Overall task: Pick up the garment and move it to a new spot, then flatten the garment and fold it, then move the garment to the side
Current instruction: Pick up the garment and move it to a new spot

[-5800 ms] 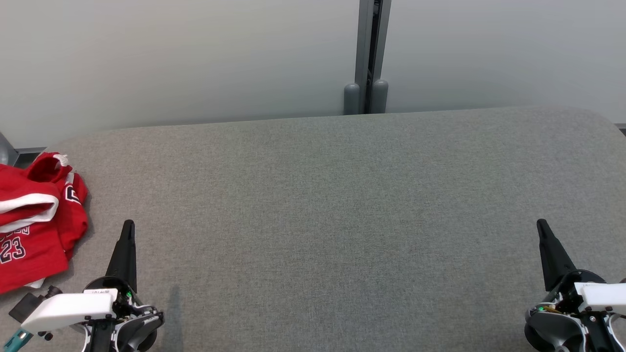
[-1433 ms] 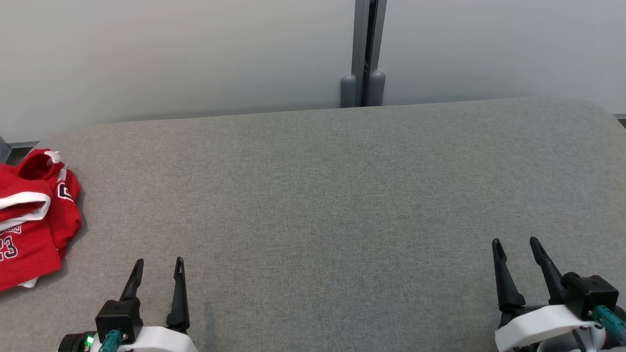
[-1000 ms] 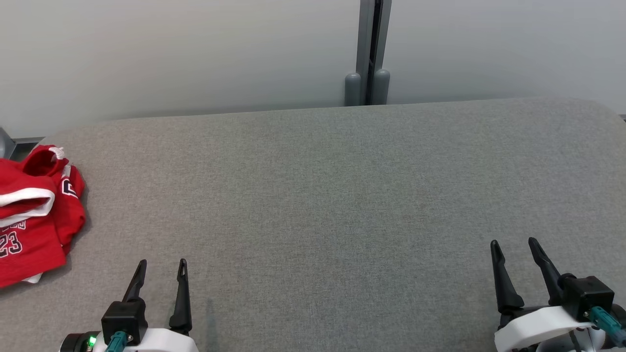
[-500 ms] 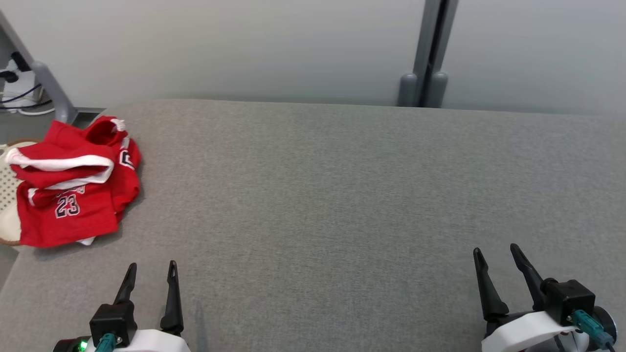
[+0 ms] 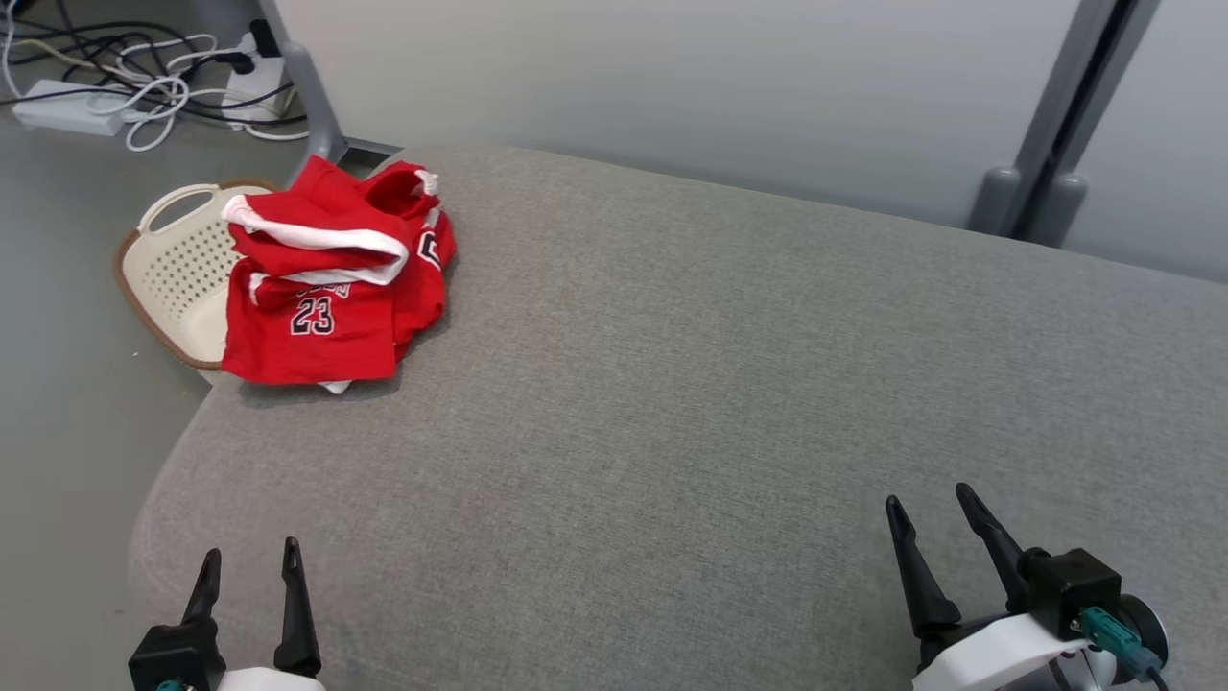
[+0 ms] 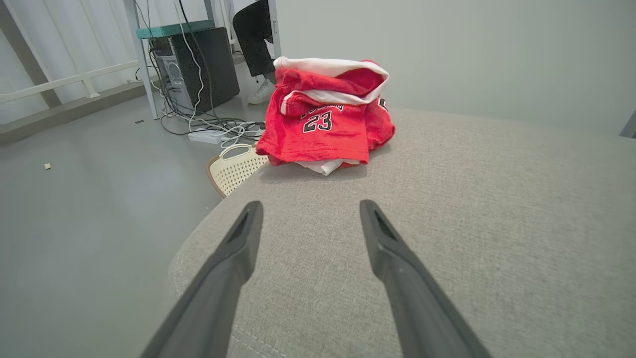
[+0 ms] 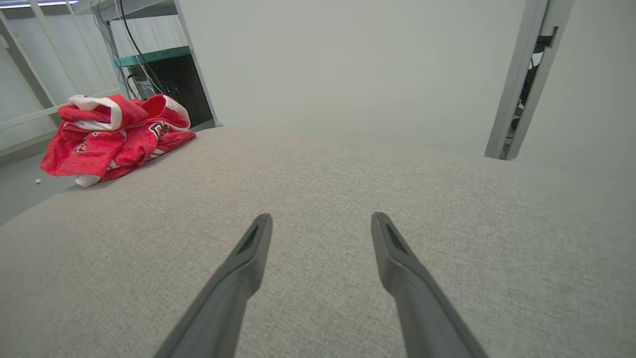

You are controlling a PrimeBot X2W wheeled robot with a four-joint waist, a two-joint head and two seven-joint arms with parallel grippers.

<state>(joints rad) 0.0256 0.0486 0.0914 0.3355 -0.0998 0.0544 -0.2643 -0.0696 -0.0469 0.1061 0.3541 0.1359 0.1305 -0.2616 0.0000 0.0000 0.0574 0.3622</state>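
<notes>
A crumpled red garment (image 5: 331,278) with white trim and the number 23 lies at the far left corner of the grey padded table (image 5: 720,403). The left wrist view has the garment (image 6: 325,122) straight ahead of my open left gripper (image 6: 308,211), well apart from it. In the head view my left gripper (image 5: 247,561) stands open at the near left edge, nothing between its fingers. My right gripper (image 5: 935,504) is open at the near right, over bare table. The garment (image 7: 114,134) sits far off to the left in the right wrist view, beyond my right gripper (image 7: 322,221).
A cream perforated basket (image 5: 182,274) sits on the floor beside the table's left corner, partly under the garment. Cables and a power strip (image 5: 144,77) lie on the floor behind it. A grey post (image 5: 1055,125) stands behind the table. A computer tower (image 6: 198,64) stands farther off.
The head camera has swung to the left, bringing the garment, the basket and the floor cables into view. Both grippers have opened, low at the near edge.
</notes>
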